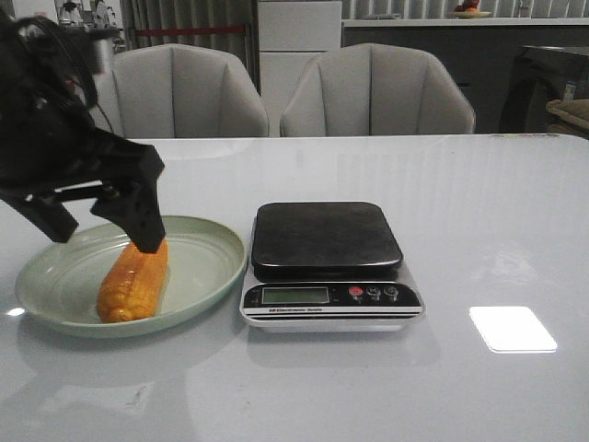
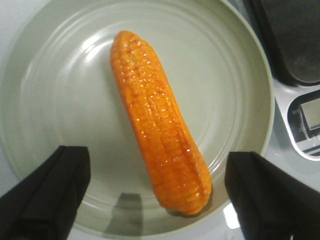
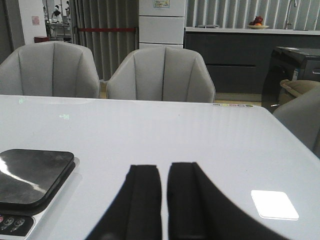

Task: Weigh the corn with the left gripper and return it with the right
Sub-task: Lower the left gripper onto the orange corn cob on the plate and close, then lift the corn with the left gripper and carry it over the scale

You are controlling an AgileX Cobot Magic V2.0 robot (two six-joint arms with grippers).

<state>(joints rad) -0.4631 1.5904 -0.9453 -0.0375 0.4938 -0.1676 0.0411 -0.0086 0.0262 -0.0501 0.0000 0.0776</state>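
The orange-yellow corn [image 1: 133, 281] lies on its side in a pale green plate [image 1: 64, 276] at the left, next to the scale [image 1: 327, 239]. My left gripper [image 1: 101, 230] is open and low over the plate. In the left wrist view the corn [image 2: 160, 125] lies between the two black fingers [image 2: 55, 185], with wide gaps on both sides, and nothing is gripped. The left gripper [image 2: 157, 165] straddles the cob's thick end. My right gripper [image 3: 164, 170] is part open and empty, above the bare table to the right of the scale [image 3: 30, 175].
The scale's black platform [image 2: 295, 40] is empty, with its display and buttons [image 1: 373, 293] facing the front. Two grey chairs [image 1: 377, 92] stand behind the table's far edge. A bright light reflection [image 1: 513, 329] lies on the table at the right.
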